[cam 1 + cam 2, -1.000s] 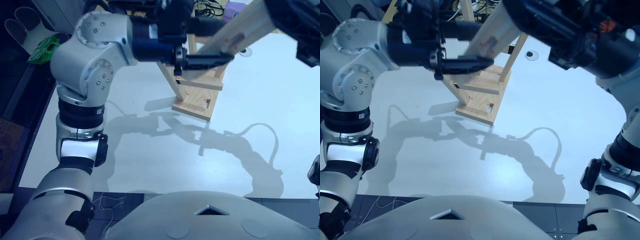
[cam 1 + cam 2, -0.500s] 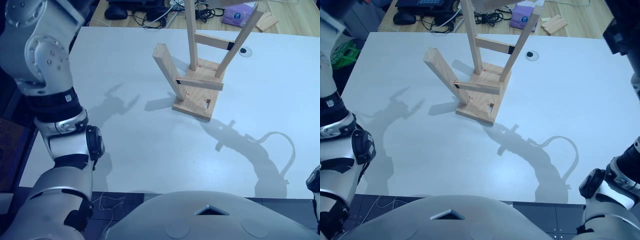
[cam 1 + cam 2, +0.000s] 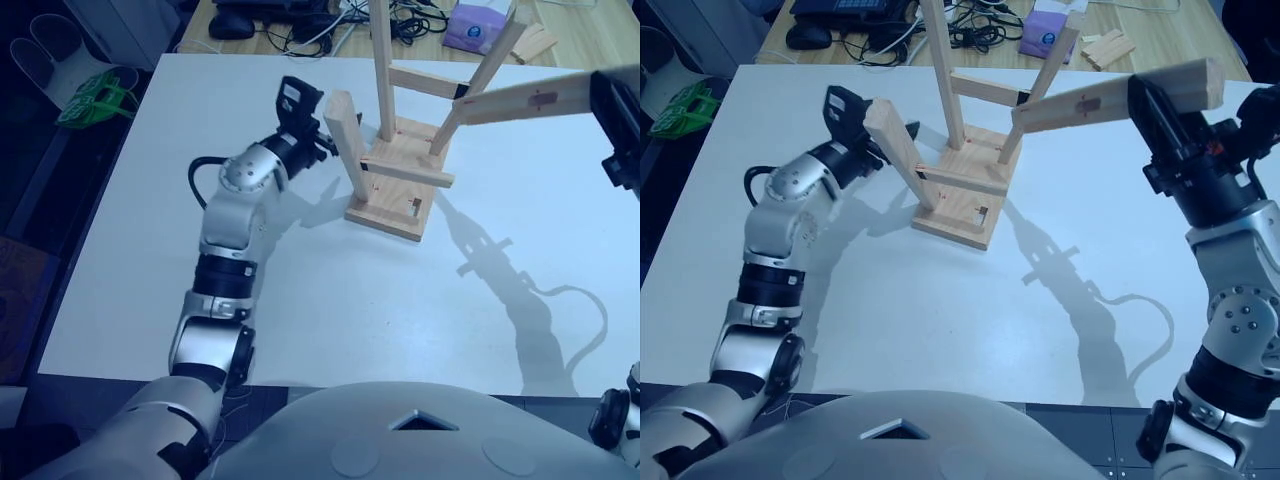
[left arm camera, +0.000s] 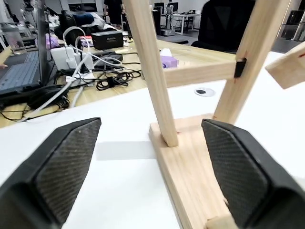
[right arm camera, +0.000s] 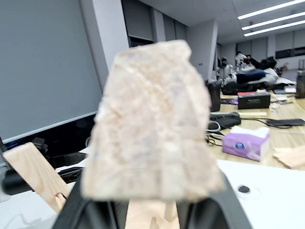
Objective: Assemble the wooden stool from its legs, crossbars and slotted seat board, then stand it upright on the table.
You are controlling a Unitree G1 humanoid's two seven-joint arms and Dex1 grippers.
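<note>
Count: one seat board [image 3: 392, 212], four legs, two crossbars. The stool sits upside down on the tabletop [image 3: 300, 320], board flat on the surface, with three legs socketed and pointing up. The near leg [image 3: 346, 140] tilts up toward my left. Of the two rear legs, one [image 3: 382, 70] is close to upright and the other [image 3: 490, 75] leans up to my right. The upper crossbar [image 3: 425, 82] spans the rear pair. The lower crossbar [image 3: 405, 172] runs level from the near leg toward the right, above the board. The fourth leg [image 3: 1095, 98] is in the air, clenched by the right pincer [image 3: 1155, 115]. Its long axis is near level, rising slightly to my right, and the free end points at the right rear leg. I cannot tell if they touch. The left pincer [image 3: 305, 120] is released, pads [image 4: 71, 167] spread wide, just beside the near leg on its left and aimed at the stool.
</note>
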